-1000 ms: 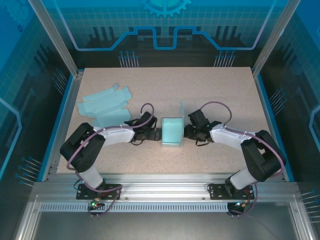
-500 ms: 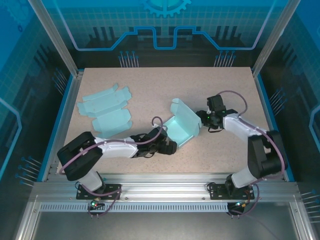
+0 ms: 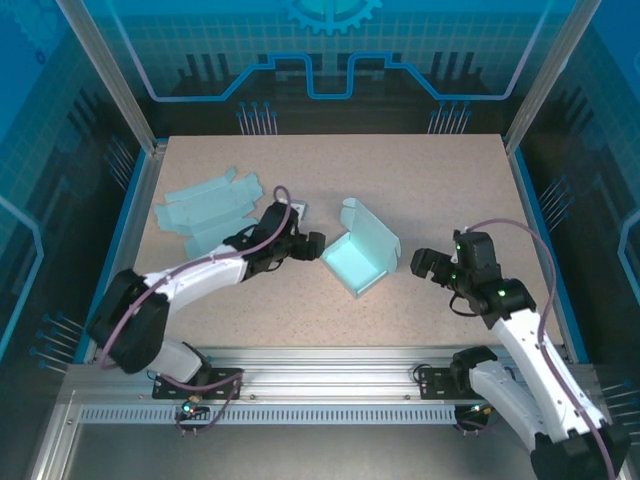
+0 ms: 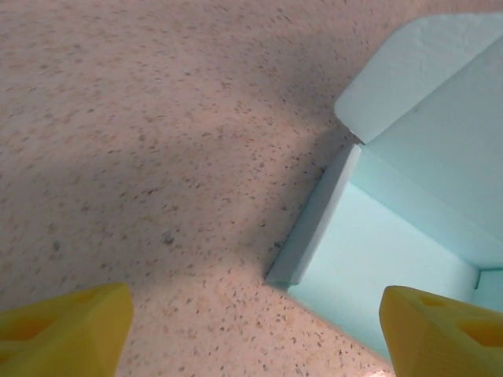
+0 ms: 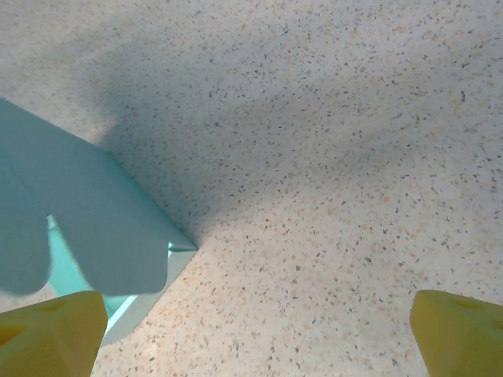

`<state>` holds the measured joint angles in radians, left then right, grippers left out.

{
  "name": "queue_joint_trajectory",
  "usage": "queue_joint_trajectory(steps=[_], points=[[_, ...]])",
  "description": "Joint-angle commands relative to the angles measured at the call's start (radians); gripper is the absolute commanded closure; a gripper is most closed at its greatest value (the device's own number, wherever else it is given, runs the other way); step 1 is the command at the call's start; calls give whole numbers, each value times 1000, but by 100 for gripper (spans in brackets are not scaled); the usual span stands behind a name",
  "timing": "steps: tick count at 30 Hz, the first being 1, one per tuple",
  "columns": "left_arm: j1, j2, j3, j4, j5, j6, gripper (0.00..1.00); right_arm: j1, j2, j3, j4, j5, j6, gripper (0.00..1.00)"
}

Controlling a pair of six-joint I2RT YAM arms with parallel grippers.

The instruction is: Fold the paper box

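The paper box (image 3: 358, 257) is a pale teal carton, partly folded, lying on the table with its open side up and one flap (image 3: 352, 210) standing at the far end. My left gripper (image 3: 312, 246) is just left of it, open. In the left wrist view the yellow fingertips (image 4: 64, 328) stand wide apart around bare table and the box's near corner (image 4: 314, 236), touching nothing. My right gripper (image 3: 424, 264) is a short way right of the box, open and empty. The right wrist view has the box's wall (image 5: 86, 220) at the left, clear of the gripper (image 5: 258, 334).
Several flat teal box blanks (image 3: 208, 212) lie in a loose pile at the left of the table, behind the left arm. The speckled tabletop (image 3: 420, 175) is edged by a blue rim and metal posts.
The right gripper has opened and drawn back up and to the right. The left gripper has moved round to the box's left side. The box has turned and settled.
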<state>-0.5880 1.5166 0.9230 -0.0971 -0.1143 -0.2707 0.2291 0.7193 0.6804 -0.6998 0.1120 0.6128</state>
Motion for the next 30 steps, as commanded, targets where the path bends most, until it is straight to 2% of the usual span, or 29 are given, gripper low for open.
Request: queue_joint_trajectory(steps=[1, 5, 9, 18, 21, 23, 26, 30], points=[[1, 95, 65, -79, 98, 124, 19, 6, -42, -7, -103, -45, 25, 0], [0, 200, 119, -69, 123, 140, 25, 6, -47, -4, -130, -49, 37, 0], [-12, 260, 146, -52, 98, 159, 32, 6, -49, -5, -127, -49, 47, 0], [-98, 343, 191, -25, -111, 217, 38, 8, -49, -17, -94, -62, 50, 0], [-119, 378, 216, -36, -205, 232, 45, 9, -49, -19, -96, -67, 48, 0], [-128, 401, 233, -48, -236, 238, 48, 9, -50, -18, -98, -66, 46, 0], [-144, 426, 252, -60, -279, 233, 59, 9, -54, -20, -100, -65, 44, 0], [-153, 451, 280, -96, -350, 184, 68, 10, -54, -22, -94, -72, 42, 0]])
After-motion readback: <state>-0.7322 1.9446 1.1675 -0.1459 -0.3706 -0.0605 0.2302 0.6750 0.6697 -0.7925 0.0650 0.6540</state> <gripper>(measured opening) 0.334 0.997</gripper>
